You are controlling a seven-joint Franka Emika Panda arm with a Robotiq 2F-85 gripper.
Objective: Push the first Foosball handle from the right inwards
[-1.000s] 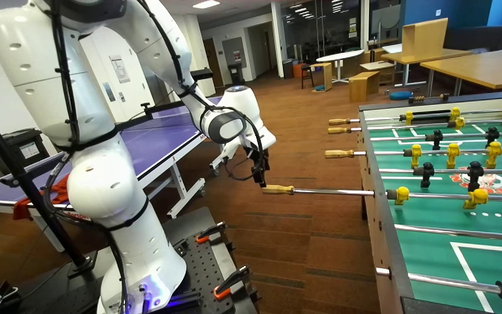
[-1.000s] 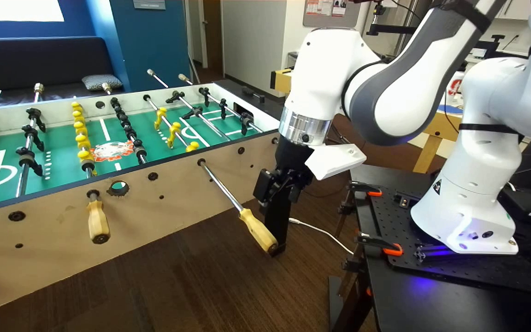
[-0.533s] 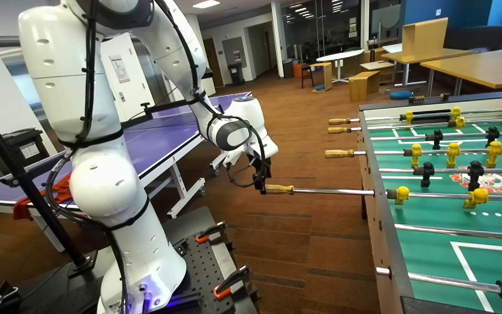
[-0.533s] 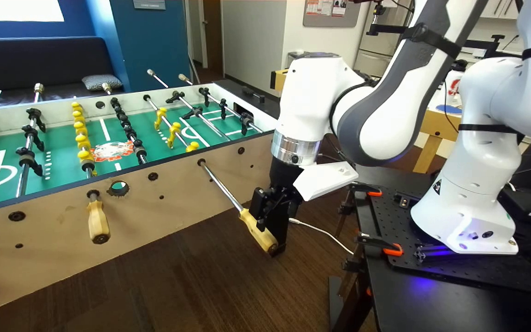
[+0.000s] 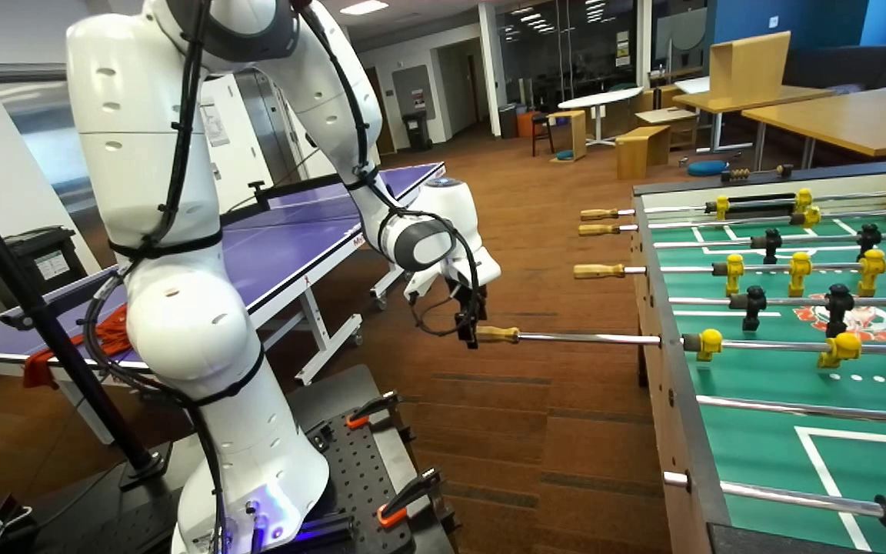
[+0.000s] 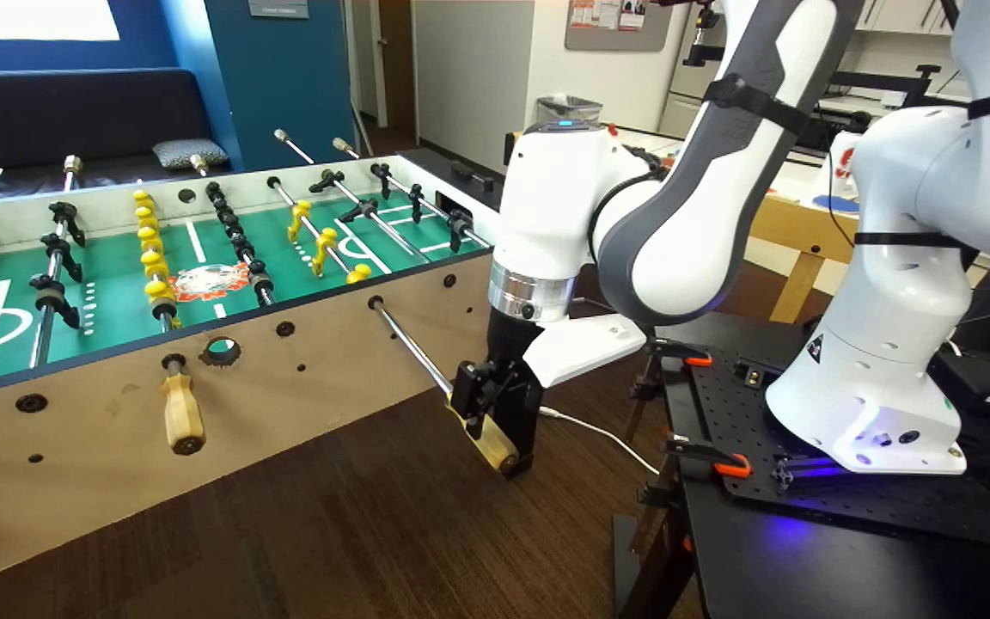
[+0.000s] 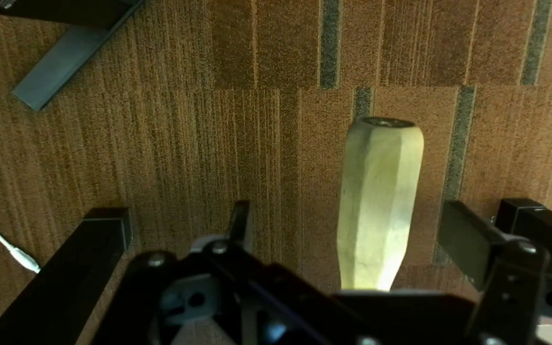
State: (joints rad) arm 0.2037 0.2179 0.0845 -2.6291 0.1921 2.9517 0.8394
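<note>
the pale wooden handle, the rightmost one in an exterior view, sat at the outer end of a long bare rod, well out from the side wall of the table. in the wrist view it lay between the fingers of the pincer, nearer the finger at the right of that picture, with floor showing along both sides of it. the pincer was released, its fingers wide apart; black mechanism hid the handle's inner end there. in both exterior views the pincer hung down at the handle, covering part of it. along the same wall, in an exterior view, three other handles stuck out, each close to it. over the green field, rods carried yellow players and black players. the white arm stood on a black platform with orange-tipped clamps at its edge. a white cable showed between the pincer and the platform. behind the arm, in an exterior view, was a purple ping-pong table with a red cloth on it; past the table's far side was a dark sofa with a patterned cushion.
</note>
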